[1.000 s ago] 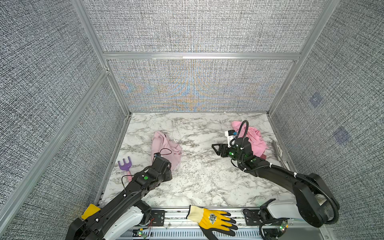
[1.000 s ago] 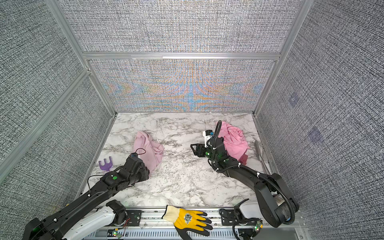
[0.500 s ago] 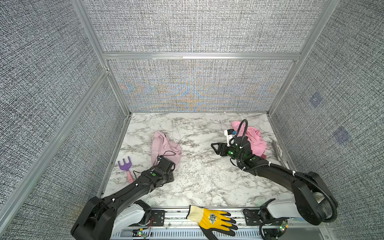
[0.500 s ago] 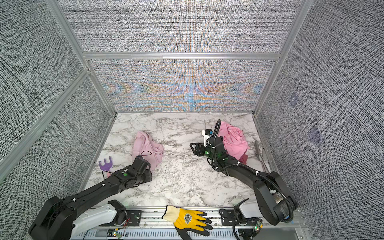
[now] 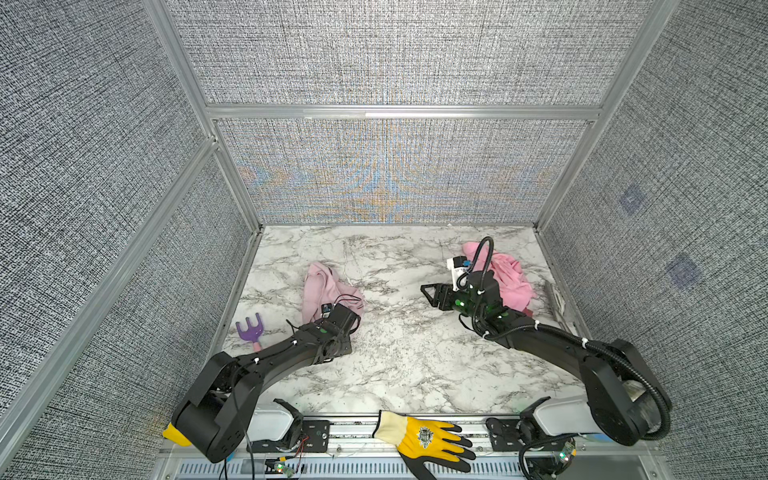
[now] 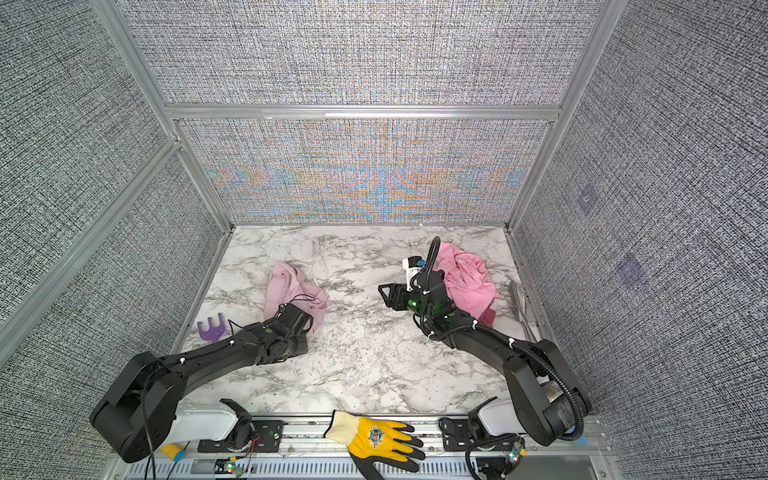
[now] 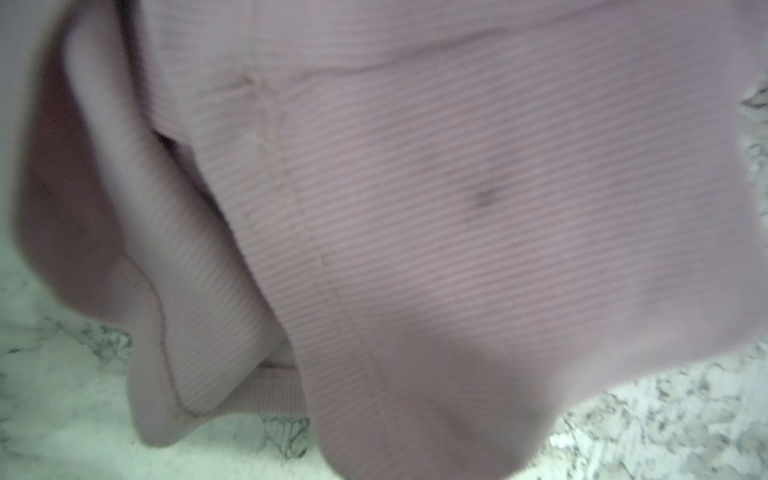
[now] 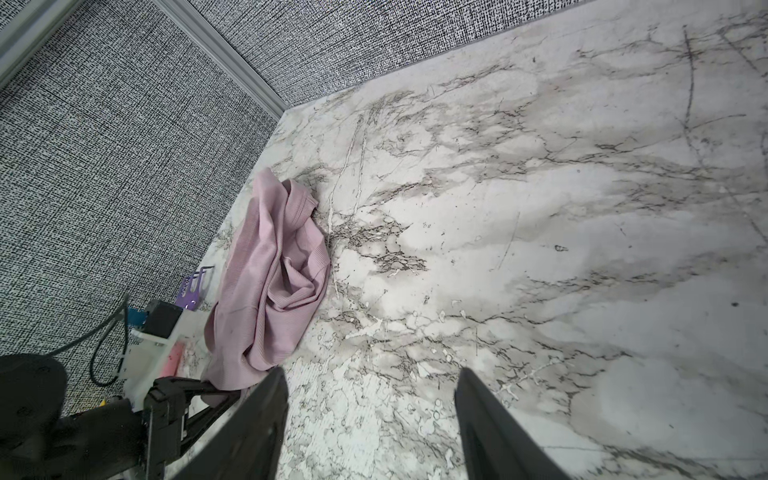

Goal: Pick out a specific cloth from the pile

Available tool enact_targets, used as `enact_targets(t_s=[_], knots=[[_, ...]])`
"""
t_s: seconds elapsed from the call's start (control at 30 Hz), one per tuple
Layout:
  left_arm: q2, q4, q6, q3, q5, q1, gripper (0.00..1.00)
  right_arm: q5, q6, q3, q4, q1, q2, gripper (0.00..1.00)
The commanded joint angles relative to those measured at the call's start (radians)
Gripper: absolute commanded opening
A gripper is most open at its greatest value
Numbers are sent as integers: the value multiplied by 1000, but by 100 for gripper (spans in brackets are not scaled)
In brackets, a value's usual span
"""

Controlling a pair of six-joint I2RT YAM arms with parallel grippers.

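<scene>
Left wrist view: pale mauve-pink ribbed cloth point(image 7: 457, 208) fills the frame.
Cloth place: marble bench's left side, apart from the pink cloth pile point(image 5: 509, 276) at the right edge.
Left gripper point(image 5: 353, 316): clamped on cloth.
Right gripper point(image 8: 370, 390): jaws apart, empty.

The cloth point(image 5: 328, 286) lies on the table point(image 5: 399, 365) toward the left, well apart from the pile point(image 5: 509, 276) at the far right. A toy rake point(image 5: 250, 332) lies left of the cloth, and a glove point(image 5: 424, 436) rests on the front rail.
</scene>
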Motion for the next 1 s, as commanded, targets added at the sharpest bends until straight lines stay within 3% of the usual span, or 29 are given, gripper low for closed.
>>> enact_targets(t_s=[0.0,0.17,0.47,0.57,0.7,0.8,0.97], knots=[[-66,-89,7,44,-1,-15,0,-7,0,8,5,2,-6,66],[-162,-165,6,131,34,-53,0,-10,1,17,11,2,8,66],[-219,-286,29,342,-29,-85,0,-18,13,8,21,2,-6,66],[-233,-252,109,383,-70,-85,0,-15,11,8,15,2,-14,66],[-274,-148,170,374,-205,-74,0,-15,15,9,17,1,-13,66],[-273,-90,235,383,-192,8,0,-18,13,12,17,2,-9,66],[-238,41,333,385,-44,208,0,-23,8,37,5,2,10,66]])
